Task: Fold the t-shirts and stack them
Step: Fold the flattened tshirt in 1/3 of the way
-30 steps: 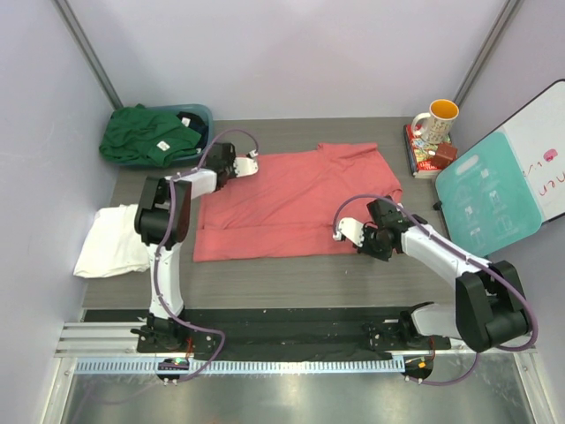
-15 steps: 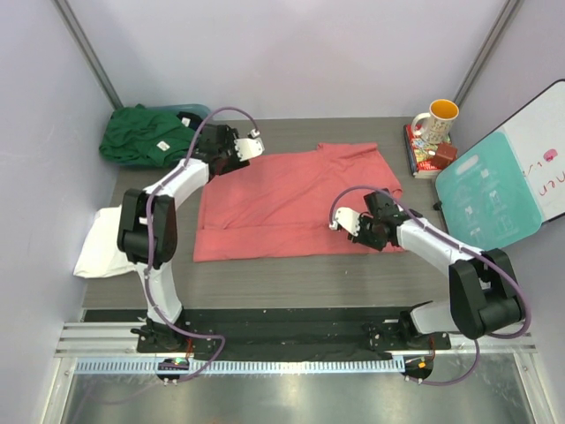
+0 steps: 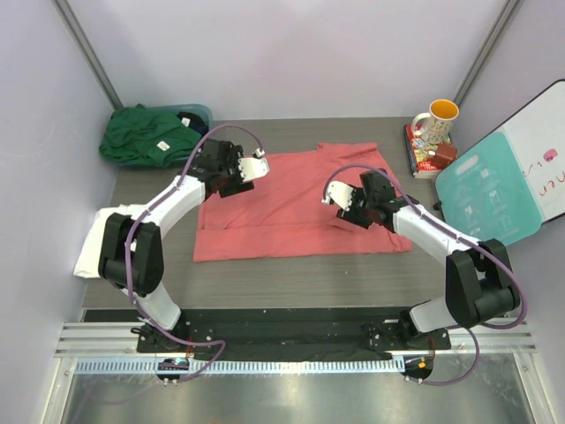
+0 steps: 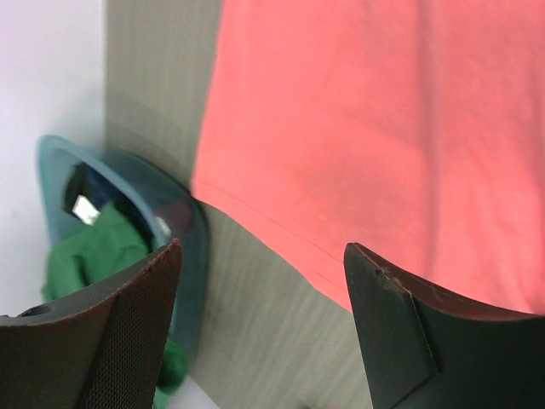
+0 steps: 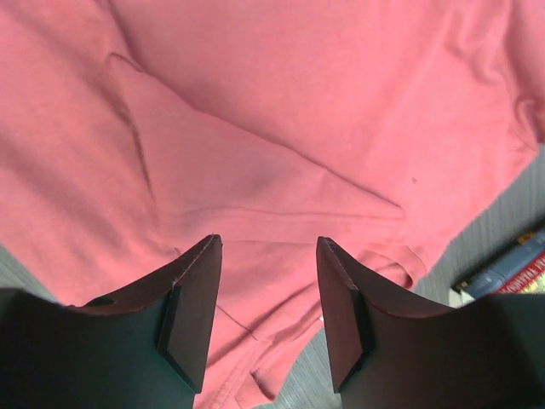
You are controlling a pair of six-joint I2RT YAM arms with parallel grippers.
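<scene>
Standing by the table, I watched both arms swing in over the coral-red shirt (image 3: 291, 208), which lay in the middle with its near side already folded over, its hem to the left and its collar end to the right. A second before, the left gripper (image 3: 243, 177) had been out at the shirt's far-left corner. Now it hung just inside that edge, and its wrist view showed the fingers (image 4: 128, 332) set wide apart with only cloth and bare table (image 4: 255, 341) between them. The right gripper (image 3: 346, 203) had lifted away from the near-right edge and come up over the right-hand middle of the shirt. Its fingers (image 5: 192, 315) were also parted and held nothing, and creased fabric showed below them. The shirt itself had not shifted at all; its outline matched what it was a second before. The white shirt (image 3: 110, 243) sat bunched at the left edge of the table, and the dark green shirt (image 3: 146, 137) was heaped over the teal tub (image 3: 201, 113) in the far-left corner. To my eye the arms had only repositioned. No grip had been taken, and this shirt's next fold had yet to start. Stacking looked a long way off, with the green one untouched.
</scene>
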